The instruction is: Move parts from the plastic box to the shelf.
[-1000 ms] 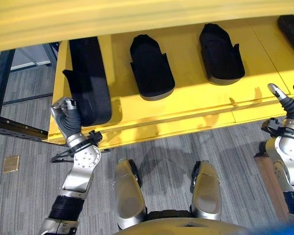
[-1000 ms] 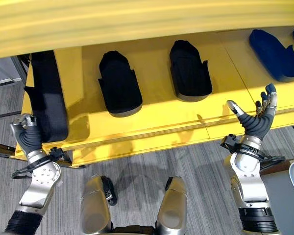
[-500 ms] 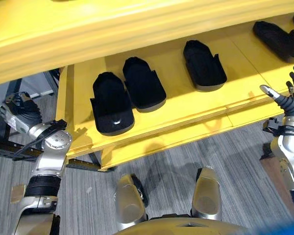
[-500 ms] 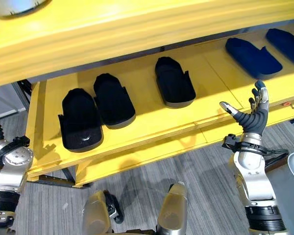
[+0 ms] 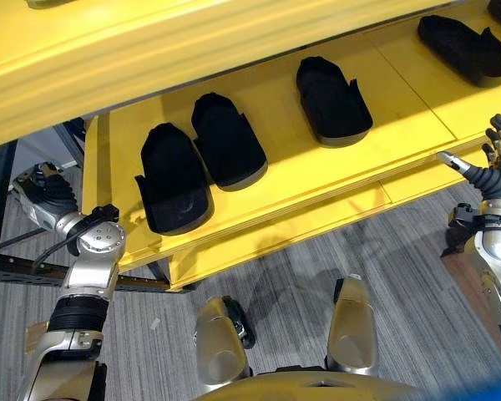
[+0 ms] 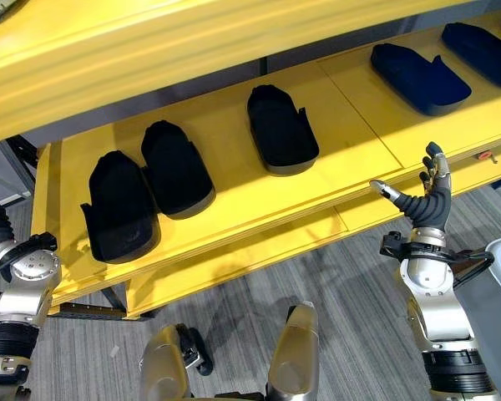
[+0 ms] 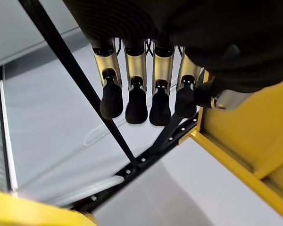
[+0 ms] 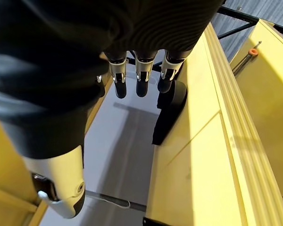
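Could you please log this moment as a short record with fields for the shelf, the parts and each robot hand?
shelf: yellow shelf, lower level holds the parts
parts: three black parts toward the left, part A, part B, part C; blue parts farther right
left robot hand: beside the shelf's left end, fingers relaxed, holding nothing
right robot hand: raised before the shelf's front edge, fingers straight, holding nothing

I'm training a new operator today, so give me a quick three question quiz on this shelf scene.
1. True or false: the left hand holds a black part.
2. The two leftmost black parts on the yellow shelf lie: A) side by side, B) stacked, C) far apart.
3. Fill in: the right hand has its fingers ____.

Key: 1 false; 2 A; 3 open, held just off the shelf's front edge.
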Tool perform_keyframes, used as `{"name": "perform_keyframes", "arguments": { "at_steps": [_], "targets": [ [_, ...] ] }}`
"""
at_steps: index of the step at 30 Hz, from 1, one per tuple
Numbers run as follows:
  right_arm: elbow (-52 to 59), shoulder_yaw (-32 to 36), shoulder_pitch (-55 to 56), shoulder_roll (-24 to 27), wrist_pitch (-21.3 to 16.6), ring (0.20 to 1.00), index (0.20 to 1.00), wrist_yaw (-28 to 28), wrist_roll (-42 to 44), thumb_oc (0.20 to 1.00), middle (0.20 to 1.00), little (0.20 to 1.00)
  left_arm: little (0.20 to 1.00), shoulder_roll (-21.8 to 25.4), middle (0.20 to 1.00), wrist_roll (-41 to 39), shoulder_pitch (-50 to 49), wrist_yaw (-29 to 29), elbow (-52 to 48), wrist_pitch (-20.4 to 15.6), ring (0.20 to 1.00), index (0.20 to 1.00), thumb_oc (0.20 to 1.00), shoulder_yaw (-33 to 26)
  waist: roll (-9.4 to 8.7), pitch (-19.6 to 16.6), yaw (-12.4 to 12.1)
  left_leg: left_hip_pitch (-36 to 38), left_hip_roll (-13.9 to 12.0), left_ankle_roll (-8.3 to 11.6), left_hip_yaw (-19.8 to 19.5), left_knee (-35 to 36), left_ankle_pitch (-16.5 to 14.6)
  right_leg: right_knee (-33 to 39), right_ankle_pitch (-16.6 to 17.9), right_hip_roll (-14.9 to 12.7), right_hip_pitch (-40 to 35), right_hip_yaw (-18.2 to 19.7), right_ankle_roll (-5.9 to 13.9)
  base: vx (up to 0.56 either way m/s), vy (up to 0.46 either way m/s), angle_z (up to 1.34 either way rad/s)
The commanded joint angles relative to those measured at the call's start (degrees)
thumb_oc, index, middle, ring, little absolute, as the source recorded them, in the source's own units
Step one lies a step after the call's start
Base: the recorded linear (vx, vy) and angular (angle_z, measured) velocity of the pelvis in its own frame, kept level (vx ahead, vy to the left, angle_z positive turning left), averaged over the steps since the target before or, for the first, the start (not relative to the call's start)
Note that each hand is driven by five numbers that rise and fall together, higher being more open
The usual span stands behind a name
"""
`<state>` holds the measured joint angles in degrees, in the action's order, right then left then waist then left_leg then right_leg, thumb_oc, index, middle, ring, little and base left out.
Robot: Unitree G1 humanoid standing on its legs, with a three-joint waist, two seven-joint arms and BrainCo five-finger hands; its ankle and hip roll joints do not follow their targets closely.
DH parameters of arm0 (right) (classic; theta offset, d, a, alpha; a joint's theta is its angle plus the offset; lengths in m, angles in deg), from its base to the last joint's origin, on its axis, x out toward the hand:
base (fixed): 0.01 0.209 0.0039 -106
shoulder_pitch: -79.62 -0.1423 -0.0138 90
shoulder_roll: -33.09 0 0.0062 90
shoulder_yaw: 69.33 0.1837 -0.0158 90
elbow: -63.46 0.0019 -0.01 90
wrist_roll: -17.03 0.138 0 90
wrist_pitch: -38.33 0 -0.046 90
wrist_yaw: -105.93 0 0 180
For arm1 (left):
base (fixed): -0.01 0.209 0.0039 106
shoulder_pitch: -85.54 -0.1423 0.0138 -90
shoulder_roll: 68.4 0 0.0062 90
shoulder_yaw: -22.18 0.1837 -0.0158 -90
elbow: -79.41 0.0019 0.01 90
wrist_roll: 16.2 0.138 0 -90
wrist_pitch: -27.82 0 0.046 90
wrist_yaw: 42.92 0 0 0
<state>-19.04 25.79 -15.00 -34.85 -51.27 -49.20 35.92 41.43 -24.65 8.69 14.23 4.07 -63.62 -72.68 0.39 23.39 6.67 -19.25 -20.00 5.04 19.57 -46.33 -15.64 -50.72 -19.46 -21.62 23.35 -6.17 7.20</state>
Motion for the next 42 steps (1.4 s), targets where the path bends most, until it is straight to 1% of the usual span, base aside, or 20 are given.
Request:
{"name": "perform_keyframes", "arguments": {
  "at_steps": [1,6,8,10,11,13,16,17,19,24,27,31,33,36,38,41,42],
  "targets": [
    [2.13,1.02,-3.07,-2.23,-3.34,1.0,1.0,-0.41,-1.26,1.0,1.0,1.0,1.0,0.19,1.0,0.65,2.62,-3.6,-4.85,-4.22,1.0,1.0,1.0,-0.11,-0.33,0.4,0.07,0.68,1.41,-3.74,1.92,0.92,-1.29,1.3,1.13,2.23,-2.71,-6.76,-5.03,-0.05,-0.038,0.05],
    [3.04,0.85,-2.47,-3.89,-3.81,1.0,1.0,0.49,-1.96,1.0,1.0,1.0,1.0,-2.56,1.0,5.02,0.32,-4.66,-11.42,-5.37,1.0,1.0,1.0,1.77,-0.78,1.49,-0.69,1.07,2.33,-4.1,1.32,2.67,-1.12,2.68,1.65,3.14,-3.02,-7.06,-4.53,-0.05,-0.046,0.04],
    [3.34,1.1,-2.15,-4.48,-4.27,1.0,1.0,0.67,-2.12,1.0,1.0,1.0,1.0,-2.75,1.0,9.93,-0.86,-4.63,-13.67,-5.86,1.0,1.0,1.0,1.92,-0.93,1.81,-1.09,1.17,2.65,-4.2,1.12,3.39,-1.05,3.21,1.9,3.32,-3.02,-7.29,-4.24,-0.04,-0.048,0.05],
    [3.66,1.58,-1.75,-4.68,-4.47,1.0,1.0,0.69,-2.18,1.0,1.0,1.0,1.0,-1.99,1.0,15.3,-1.77,-5.48,-15.78,-6.31,1.0,1.0,1.0,2.08,-1.12,2.08,-1.51,1.27,2.98,-4.21,0.99,4.15,-0.98,3.78,2.11,3.36,-3.05,-7.63,-3.93,-0.05,-0.055,0.06],
    [3.89,1.98,-1.49,-4.7,-4.28,1.0,1.0,0.66,-1.96,1.0,1.0,1.0,1.0,-1.45,1.0,17.87,-2.47,-6.46,-17.58,-5.48,1.0,1.0,1.0,2.08,-1.21,2.26,-1.72,1.42,3.13,-4.22,0.98,4.6,-0.93,4.15,2.25,3.3,-3.19,-7.96,-3.79,-0.04,-0.044,0.07],
    [4.09,2.5,-1.1,-4.56,-4.08,1.0,1.0,0.86,-1.56,1.0,1.0,1.0,1.0,-0.61,1.0,21.42,-3.61,-6.92,-19.13,-5.34,1.0,1.0,1.0,1.95,-1.24,2.46,-2.04,1.68,3.44,-4.19,0.92,5.38,-0.79,4.73,2.44,3.23,-3.46,-8.4,-3.61,-0.03,-0.033,0.08],
    [4.13,3.28,-0.25,-4.94,-4.41,1.0,1.0,0.74,-1.43,1.0,1.0,1.0,1.0,-0.01,1.0,23.45,-6.07,-7.6,-21.13,-6.09,1.0,1.0,1.0,1.27,-1.18,2.7,-2.5,1.97,3.86,-4.26,0.84,6.5,-0.56,5.63,2.72,3.18,-3.76,-8.85,-3.32,-0.03,-0.029,0.1],
    [4.36,3.79,0.45,-5.31,-4.77,1.0,1.0,1.16,-1.78,1.0,1.0,1.0,1.0,-0.15,1.0,25.86,-8.07,-7.98,-22.45,-6.56,1.0,1.0,1.0,0.62,-1.06,2.94,-2.94,2.08,4.14,-4.25,0.75,7.28,-0.33,6.36,3.01,3.15,-3.9,-9.14,-3.14,-0.06,-0.027,0.08],
    [4.53,4.15,0.84,-5.38,-4.98,1.0,1.0,1.25,-1.56,1.0,1.0,1.0,1.0,-0.01,1.0,26.66,-9.37,-8.17,-23.0,-7.43,1.0,1.0,1.0,0.21,-0.99,3.02,-3.21,2.21,4.29,-4.21,0.67,7.84,-0.14,6.81,3.2,3.09,-4.01,-9.36,-3.03,-0.05,-0.017,0.05],
    [4.66,4.95,1.59,-5.42,-5.7,1.0,1.0,1.67,-1.37,1.0,1.0,1.0,1.0,0.59,1.0,32.0,-13.12,-7.94,-25.25,-8.9,1.0,1.0,1.0,-0.8,-0.81,3.34,-4.15,2.76,4.64,-4.07,0.61,9.5,0.38,8.88,3.94,2.86,-4.96,-10.33,-2.73,-0.04,-0.013,0.08],
    [4.62,5.46,1.95,-5.19,-6.13,1.0,1.0,2.0,-0.99,1.0,1.0,1.0,1.0,1.57,1.0,35.12,-14.42,-8.62,-26.3,-10.5,1.0,1.0,1.0,-1.23,-0.8,3.57,-4.66,3.03,4.79,-4.09,0.66,10.32,0.62,9.64,4.31,2.68,-5.3,-10.87,-2.51,-0.03,-0.019,0.07],
    [4.8,6.06,2.41,-5.14,-6.4,1.0,1.0,2.27,-0.94,1.0,1.0,1.0,1.0,1.98,1.0,34.36,-15.95,-9.77,-27.68,-12.13,1.0,1.0,1.0,-1.68,-0.71,3.91,-5.04,3.01,4.82,-4.06,0.64,10.68,0.72,10.27,4.65,2.54,-5.41,-11.25,-2.3,-0.02,-0.008,0.01],
    [4.75,6.35,2.51,-5.24,-7.02,1.0,1.0,3.27,-0.88,1.0,1.0,1.0,1.0,2.28,1.0,36.48,-17.52,-10.16,-28.85,-13.73,1.0,1.0,1.0,-1.97,-0.71,4.19,-5.51,3.04,4.81,-4.03,0.62,10.8,0.65,10.71,4.81,2.42,-5.66,-11.7,-2.21,-0.04,-0.025,0.01],
    [4.9,6.71,2.78,-5.23,-7.19,1.0,1.0,3.55,-0.45,1.0,1.0,1.0,1.0,2.6,1.0,37.07,-18.71,-10.95,-29.46,-14.87,1.0,1.0,1.0,-2.16,-0.7,4.27,-5.77,3.15,4.94,-4.07,0.57,11.2,0.73,11.04,4.95,2.41,-5.81,-11.88,-2.13,-0.02,-0.014,0.04],
    [4.75,6.75,2.93,-5.33,-7.49,1.0,1.0,3.78,-0.38,1.0,1.0,1.0,1.0,2.58,1.0,38.72,-19.5,-10.62,-30.29,-16.79,1.0,1.0,1.0,-2.2,-0.67,4.38,-6.04,3.2,5.11,-4.14,0.49,11.61,0.83,11.5,5.1,2.43,-5.99,-12.03,-2.06,0.0,0.0,0.0],
    [4.28,6.41,2.76,-5.5,-8.05,1.0,1.0,4.05,-0.26,1.0,1.0,1.0,1.0,3.08,1.0,38.99,-19.54,-12.71,-30.46,-17.0,1.0,1.0,1.0,-0.99,-0.7,4.52,-6.17,3.41,5.4,-4.23,0.35,12.25,1.0,12.01,5.39,2.52,-6.19,-12.17,-1.93,-0.01,-0.006,0.02],
    [3.88,6.03,2.6,-5.51,-8.57,1.0,1.0,4.23,-0.33,1.0,1.0,1.0,1.0,3.3,1.0,40.38,-19.35,-13.34,-30.43,-17.09,1.0,1.0,1.0,-0.28,-0.65,4.57,-6.2,3.52,5.48,-4.25,0.36,12.58,1.15,12.45,5.54,2.64,-6.42,-12.27,-1.88,-0.02,-0.027,0.12]
  ]
}}
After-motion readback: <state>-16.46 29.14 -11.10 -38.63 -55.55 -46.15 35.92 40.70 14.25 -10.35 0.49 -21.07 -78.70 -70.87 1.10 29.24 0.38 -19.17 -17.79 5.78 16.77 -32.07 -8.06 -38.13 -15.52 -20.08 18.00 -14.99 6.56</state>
